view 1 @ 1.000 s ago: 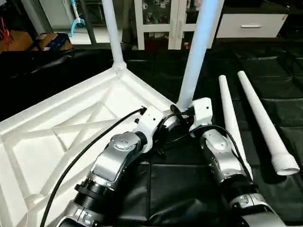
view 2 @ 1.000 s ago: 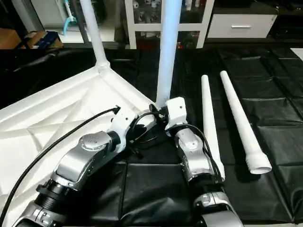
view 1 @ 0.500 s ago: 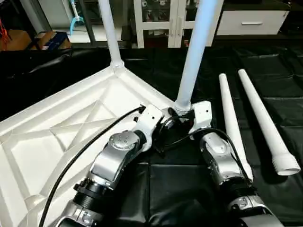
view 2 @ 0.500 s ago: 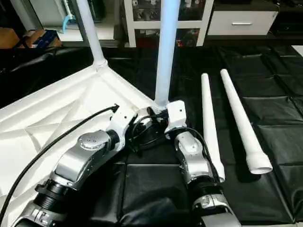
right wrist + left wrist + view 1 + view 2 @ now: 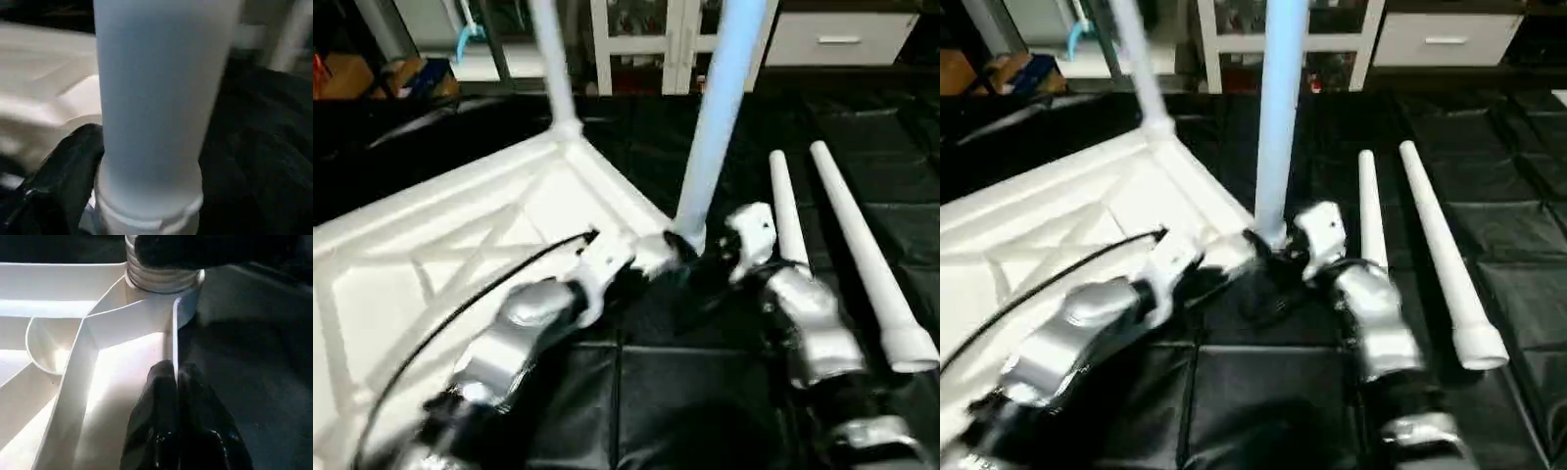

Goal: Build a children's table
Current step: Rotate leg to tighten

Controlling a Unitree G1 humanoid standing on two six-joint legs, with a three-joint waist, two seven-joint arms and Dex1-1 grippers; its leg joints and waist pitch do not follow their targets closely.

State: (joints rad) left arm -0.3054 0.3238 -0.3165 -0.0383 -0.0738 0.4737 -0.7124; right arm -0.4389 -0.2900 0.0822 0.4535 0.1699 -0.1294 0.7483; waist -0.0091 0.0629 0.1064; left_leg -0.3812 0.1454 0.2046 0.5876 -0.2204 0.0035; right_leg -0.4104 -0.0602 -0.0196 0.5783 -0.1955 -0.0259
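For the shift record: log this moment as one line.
stage: second leg upright in tabletop corner | left gripper: shut on rim | loose legs: two on mat

Tabletop: white plastic, smooth, semi-gloss; ribs on underside catch glare in left wrist view. Upright leg at approx 12 o'clock from the grippers: white plastic tube, smooth, soft sheen w/ bluish cast; its base collar looks ridged. Far corner leg at 11 o'clock: same smooth white plastic. Two loose legs at 2 o'clock: matt-ish white plastic, smooth. Floor covering: black sheet, slightly glossy, wrinkled, vinyl-like. Forearms: silver metal, satin finish, w/ white plastic wrist housings. Left gripper fingers: black, matt, rubbery look. Cable: black, smooth.
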